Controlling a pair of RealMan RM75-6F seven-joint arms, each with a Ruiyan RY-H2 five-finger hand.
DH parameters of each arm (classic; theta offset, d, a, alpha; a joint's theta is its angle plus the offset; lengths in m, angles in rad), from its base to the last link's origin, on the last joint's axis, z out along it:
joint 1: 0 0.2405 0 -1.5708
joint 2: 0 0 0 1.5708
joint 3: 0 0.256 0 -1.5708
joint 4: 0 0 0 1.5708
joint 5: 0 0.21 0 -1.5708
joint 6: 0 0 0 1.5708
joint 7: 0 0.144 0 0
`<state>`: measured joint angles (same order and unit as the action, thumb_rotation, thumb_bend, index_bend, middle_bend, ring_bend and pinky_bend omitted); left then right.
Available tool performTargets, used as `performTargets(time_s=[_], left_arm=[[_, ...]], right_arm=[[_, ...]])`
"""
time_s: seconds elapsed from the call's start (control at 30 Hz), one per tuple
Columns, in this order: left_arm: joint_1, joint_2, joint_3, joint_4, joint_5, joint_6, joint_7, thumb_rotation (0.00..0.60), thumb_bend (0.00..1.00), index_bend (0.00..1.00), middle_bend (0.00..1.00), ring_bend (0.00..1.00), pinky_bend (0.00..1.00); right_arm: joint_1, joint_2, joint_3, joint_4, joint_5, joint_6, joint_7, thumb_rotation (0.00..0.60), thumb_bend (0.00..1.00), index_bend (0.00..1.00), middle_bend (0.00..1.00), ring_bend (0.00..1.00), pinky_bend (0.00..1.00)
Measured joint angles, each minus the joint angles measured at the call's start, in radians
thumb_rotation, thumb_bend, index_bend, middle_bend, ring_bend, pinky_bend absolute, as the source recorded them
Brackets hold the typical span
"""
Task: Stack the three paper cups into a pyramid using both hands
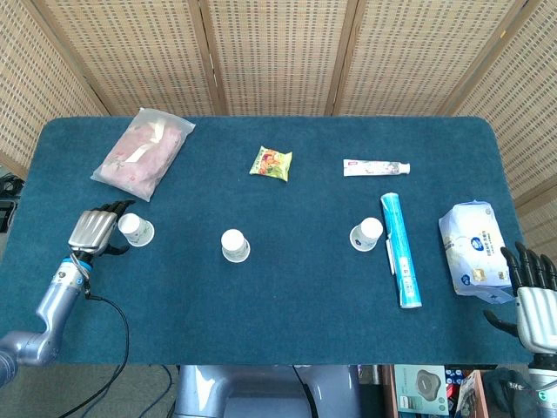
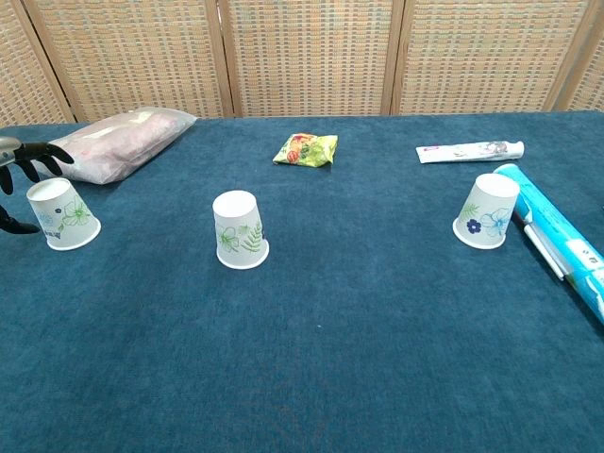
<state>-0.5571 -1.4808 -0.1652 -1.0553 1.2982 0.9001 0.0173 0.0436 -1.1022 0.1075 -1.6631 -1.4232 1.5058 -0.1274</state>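
Left hand (image 1: 94, 232), fingers spread, seemingly touching nothing, flanks the nine-o'clock paper cup (image 1: 135, 229); right hand (image 1: 533, 296) idles wide. No cups stacked yet.

1. Tabletop (image 1: 287, 287): dark blue cloth, matt, short napped pile.
2. Three paper cups, left (image 1: 135, 229), middle (image 1: 234, 245), right (image 1: 366, 233): white matt paper with printed floral patterns.
3. Left hand (image 1: 94, 232): brushed silver metal back, black matt fingers (image 2: 34, 154).
4. Right hand (image 1: 533, 300): same silver and black finish.
5. Pouch (image 1: 144, 152): translucent plastic, wrinkled, slight sheen.
6. Snack packet (image 1: 271, 163): glossy printed foil.
7. Tube (image 1: 376, 167): smooth white plastic.
8. Long wrapper (image 1: 400, 250): glossy blue film.
9. Wipes pack (image 1: 473, 248): soft glossy plastic.
10. Screen (image 1: 278, 52): woven rattan panels, wooden frames.
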Motion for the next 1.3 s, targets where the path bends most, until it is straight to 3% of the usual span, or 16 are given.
performTargets(time_s=[0.23,0.53,0.73,1.03,1.3], left_arm=[[-0.015,-0.053,-0.014,0.059,-0.018,0.022,0.023,0.600,0.26,0.40,0.47,0.45,0.51],[-0.002,-0.075,-0.026,0.074,-0.024,0.102,0.001,0.600,0.27,0.40,0.48,0.45,0.51],[0.004,-0.030,-0.020,-0.033,0.025,0.154,-0.014,0.600,0.27,0.40,0.46,0.45,0.51],[-0.041,0.027,0.006,-0.318,0.093,0.140,0.072,0.600,0.27,0.40,0.45,0.45,0.51],[-0.097,-0.026,-0.006,-0.324,0.022,0.096,0.277,0.600,0.27,0.40,0.44,0.45,0.50]], right_arm=[[0.002,-0.001,0.004,0.006,0.015,-0.008,0.003,0.600,0.00,0.00,0.00,0.00,0.00],[0.002,-0.002,0.004,0.006,0.018,-0.006,0.005,0.600,0.00,0.00,0.00,0.00,0.00],[0.002,-0.001,0.003,0.001,0.016,-0.005,0.004,0.600,0.00,0.00,0.00,0.00,0.00],[0.002,0.000,0.001,0.001,0.016,-0.006,0.003,0.600,0.00,0.00,0.00,0.00,0.00],[0.000,0.007,0.008,0.007,0.029,-0.009,0.034,0.600,0.00,0.00,0.00,0.00,0.00]])
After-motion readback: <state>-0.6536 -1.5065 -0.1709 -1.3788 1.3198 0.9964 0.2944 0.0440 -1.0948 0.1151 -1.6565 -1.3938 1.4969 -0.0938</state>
